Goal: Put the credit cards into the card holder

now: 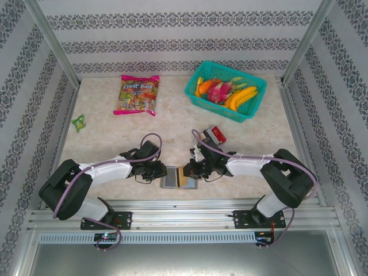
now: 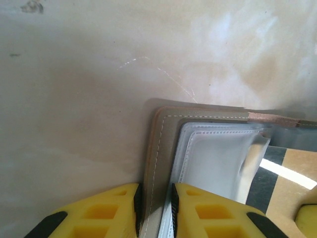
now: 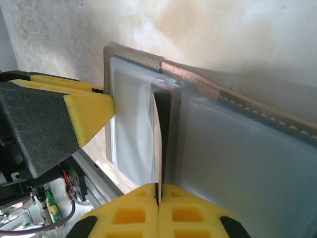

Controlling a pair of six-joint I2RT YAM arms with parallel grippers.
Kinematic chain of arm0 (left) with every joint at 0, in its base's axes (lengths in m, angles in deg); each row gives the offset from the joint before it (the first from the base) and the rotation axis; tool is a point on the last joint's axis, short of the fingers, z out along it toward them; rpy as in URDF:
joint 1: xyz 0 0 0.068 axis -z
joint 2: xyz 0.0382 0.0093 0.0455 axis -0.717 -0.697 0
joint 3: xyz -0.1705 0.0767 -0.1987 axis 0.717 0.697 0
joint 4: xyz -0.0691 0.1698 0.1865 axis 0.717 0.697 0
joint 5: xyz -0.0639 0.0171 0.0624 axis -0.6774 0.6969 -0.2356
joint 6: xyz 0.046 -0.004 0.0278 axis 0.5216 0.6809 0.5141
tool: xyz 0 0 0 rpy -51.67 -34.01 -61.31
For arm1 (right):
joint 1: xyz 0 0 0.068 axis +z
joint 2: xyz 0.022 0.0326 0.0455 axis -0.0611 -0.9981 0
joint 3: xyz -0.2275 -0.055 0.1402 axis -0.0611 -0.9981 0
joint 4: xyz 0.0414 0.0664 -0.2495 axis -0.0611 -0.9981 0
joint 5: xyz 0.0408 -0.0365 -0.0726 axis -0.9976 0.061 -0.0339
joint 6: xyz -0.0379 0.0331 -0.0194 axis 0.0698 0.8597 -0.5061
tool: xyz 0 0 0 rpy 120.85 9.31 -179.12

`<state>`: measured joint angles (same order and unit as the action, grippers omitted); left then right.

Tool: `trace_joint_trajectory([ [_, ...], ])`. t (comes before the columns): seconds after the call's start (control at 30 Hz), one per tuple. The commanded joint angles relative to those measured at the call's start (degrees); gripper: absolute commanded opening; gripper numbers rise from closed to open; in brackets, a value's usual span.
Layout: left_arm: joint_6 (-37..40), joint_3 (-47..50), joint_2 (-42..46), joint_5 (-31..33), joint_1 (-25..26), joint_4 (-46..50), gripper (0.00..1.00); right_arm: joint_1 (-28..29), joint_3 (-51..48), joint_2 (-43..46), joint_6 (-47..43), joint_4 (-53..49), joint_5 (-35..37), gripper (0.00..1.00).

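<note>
The card holder [image 1: 171, 177] lies open on the table between the two arms, its pale inner panels [image 2: 218, 158] facing up. My left gripper [image 2: 154, 210] is part open around the holder's left edge, the stitched tan-gray flap between its pads. My right gripper [image 3: 159, 191] is shut on a thin card [image 3: 159, 139], seen edge-on, standing in the fold of the holder [image 3: 247, 168]. The same tan card with a dark stripe [image 2: 290, 181] shows in the left wrist view. The rest of the credit cards [image 1: 216, 135], red on top, lie behind the right arm.
A bright candy bag [image 1: 138, 95] lies at the back left. A teal basket [image 1: 250, 112] of fruit stands at the back right. A small green object [image 1: 79, 121] sits by the left wall. The metal rail [image 1: 184, 215] runs just in front of the holder's near edge.
</note>
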<state>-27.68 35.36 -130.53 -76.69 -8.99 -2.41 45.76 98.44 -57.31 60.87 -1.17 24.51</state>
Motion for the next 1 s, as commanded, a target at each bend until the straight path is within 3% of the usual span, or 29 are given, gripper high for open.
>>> trace_joint_trajectory([
  [0.0,1.1,0.9,-1.4,-0.4,1.5,-3.4,0.26,0.5,0.8,-2.0,0.1,1.5,0.7,0.00],
  [0.3,0.9,1.4,-1.0,-0.4,1.5,-3.7,0.26,0.1,-0.8,-3.1,3.3,6.6,1.7,0.00],
  [0.73,1.3,1.3,-0.6,-0.3,1.5,-2.6,0.26,-2.1,0.3,-0.5,-1.4,1.0,3.6,0.00],
  [0.97,1.0,1.1,-0.7,-0.5,1.6,-3.2,0.26,-0.7,-0.5,-2.3,1.4,5.3,3.1,0.00],
])
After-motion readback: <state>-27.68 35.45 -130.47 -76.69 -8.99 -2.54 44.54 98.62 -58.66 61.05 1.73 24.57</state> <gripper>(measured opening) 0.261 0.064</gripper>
